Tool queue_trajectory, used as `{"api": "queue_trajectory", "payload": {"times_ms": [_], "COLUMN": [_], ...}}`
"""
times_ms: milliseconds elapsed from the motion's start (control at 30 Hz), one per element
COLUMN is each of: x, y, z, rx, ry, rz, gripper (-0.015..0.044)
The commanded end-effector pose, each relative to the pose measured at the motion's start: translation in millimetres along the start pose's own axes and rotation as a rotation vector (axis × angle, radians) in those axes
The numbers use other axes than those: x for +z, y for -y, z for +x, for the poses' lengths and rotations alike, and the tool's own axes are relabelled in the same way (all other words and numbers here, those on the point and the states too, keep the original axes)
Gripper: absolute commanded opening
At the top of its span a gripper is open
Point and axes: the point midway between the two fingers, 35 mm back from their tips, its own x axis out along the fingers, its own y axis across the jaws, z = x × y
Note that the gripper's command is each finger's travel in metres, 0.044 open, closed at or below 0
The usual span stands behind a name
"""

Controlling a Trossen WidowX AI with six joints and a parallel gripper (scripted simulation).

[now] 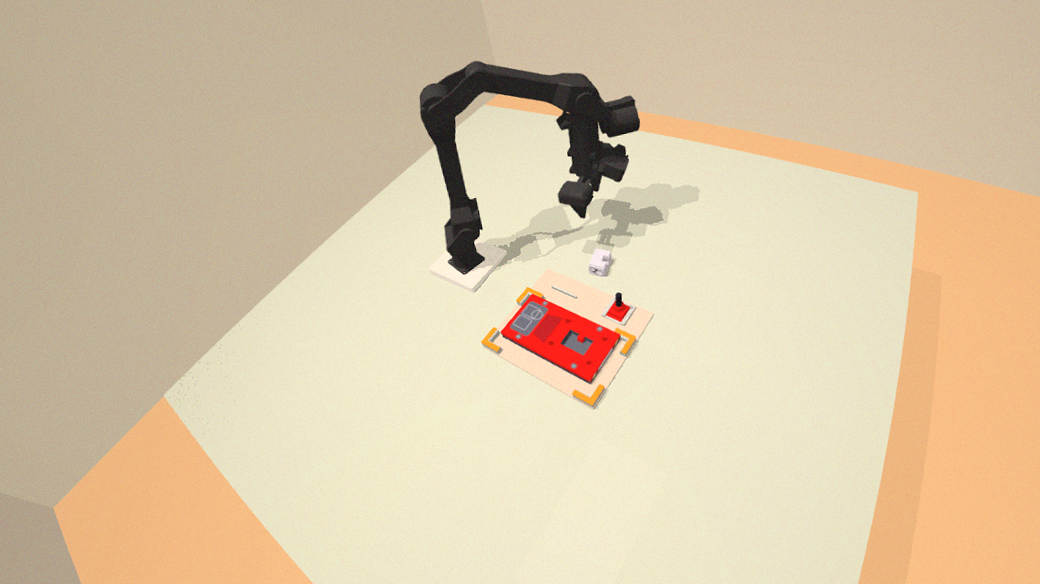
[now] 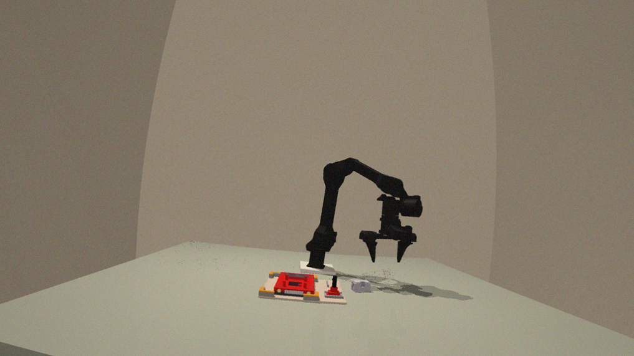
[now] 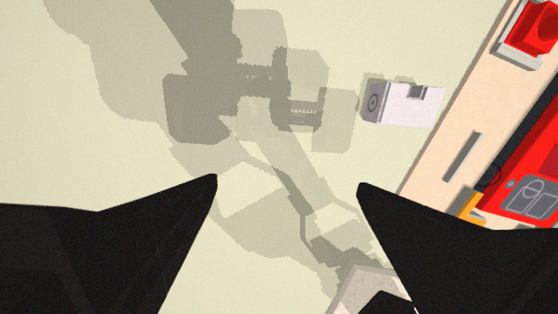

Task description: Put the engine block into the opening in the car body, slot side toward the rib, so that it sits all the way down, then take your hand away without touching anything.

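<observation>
The engine block [image 1: 600,262] [image 2: 361,286] [image 3: 410,105] is a small pale lilac block on the table, just beside the peach board. Its slot [image 3: 417,91] opens toward the top of the wrist view, and one end face has a round mark. The red car body [image 1: 553,344] [image 2: 308,282] [image 3: 522,162] lies on the board. Its grey-floored opening [image 1: 574,344] has a small red rib at one edge and no block in it. My gripper [image 1: 591,202] [image 2: 387,261] [image 3: 289,184] is open and empty, fingers pointing down, well above the table and off to one side of the engine block.
The peach board [image 1: 541,285] [image 3: 439,153] carries orange corner brackets [image 1: 589,395] around the car body. A red piece with an upright black peg [image 1: 618,309] [image 2: 333,289] [image 3: 531,32] stands on the board near the engine block. The arm's white base plate [image 1: 459,275] is behind the board.
</observation>
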Motion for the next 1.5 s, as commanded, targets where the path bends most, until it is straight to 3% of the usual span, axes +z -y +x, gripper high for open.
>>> {"api": "queue_trajectory", "payload": {"times_ms": [0,200,1467], "x": [33.6,54.4,54.0], "y": [50.8,105.9,105.3], "z": [-2.2,-4.3,67.0], "rx": [-0.003,-0.009,-0.009], "ry": [0.002,0.004,0.003], "rz": [0.001,0.004,0.004], "gripper": [0.044,0.044,0.044]}}
